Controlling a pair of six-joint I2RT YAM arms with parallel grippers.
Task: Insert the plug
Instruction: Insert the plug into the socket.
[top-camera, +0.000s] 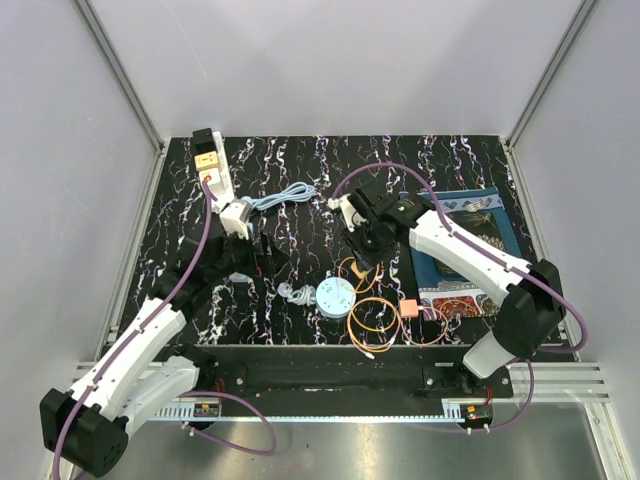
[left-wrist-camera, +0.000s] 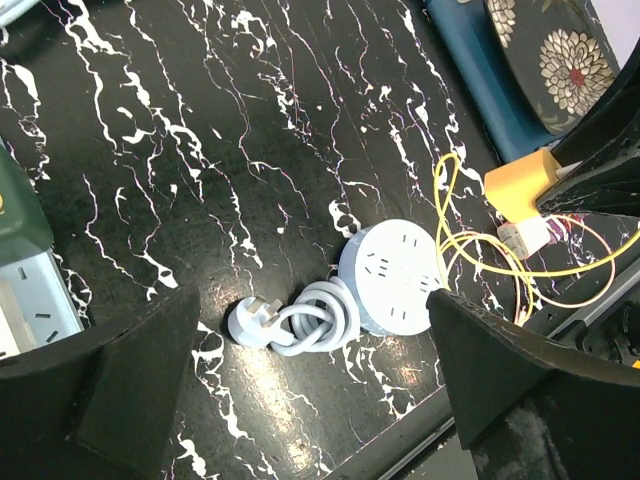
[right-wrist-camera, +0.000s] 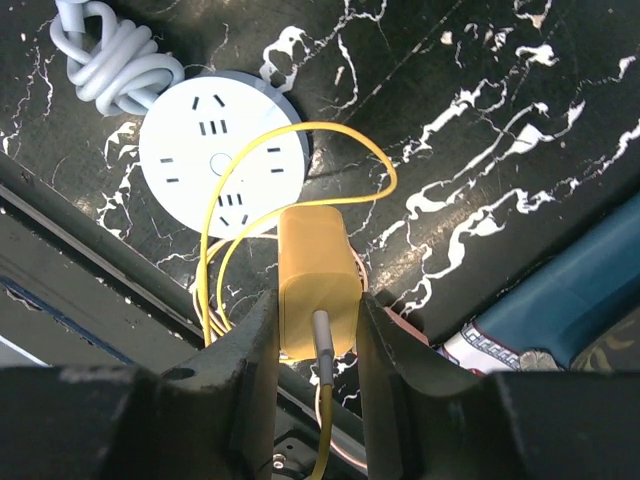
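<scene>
The top view looks steeply down from high on the near side over the whole bench (top-camera: 300, 170). Each wrist view sits close above its near middle, looking past the left end effector (left-wrist-camera: 312, 300) or right end effector (right-wrist-camera: 318, 315). All share the round socket hub (top-camera: 336, 296).

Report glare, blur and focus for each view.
Top external: sharp, evenly lit, with bright glare on the near metal rail. Left wrist: sheen on the black marbled tabletop beside the round white power strip; left gripper's fingers dark and soft. Right wrist: yellow rectangular plug block sharp between right gripper's fingers, which are blurred.
</scene>
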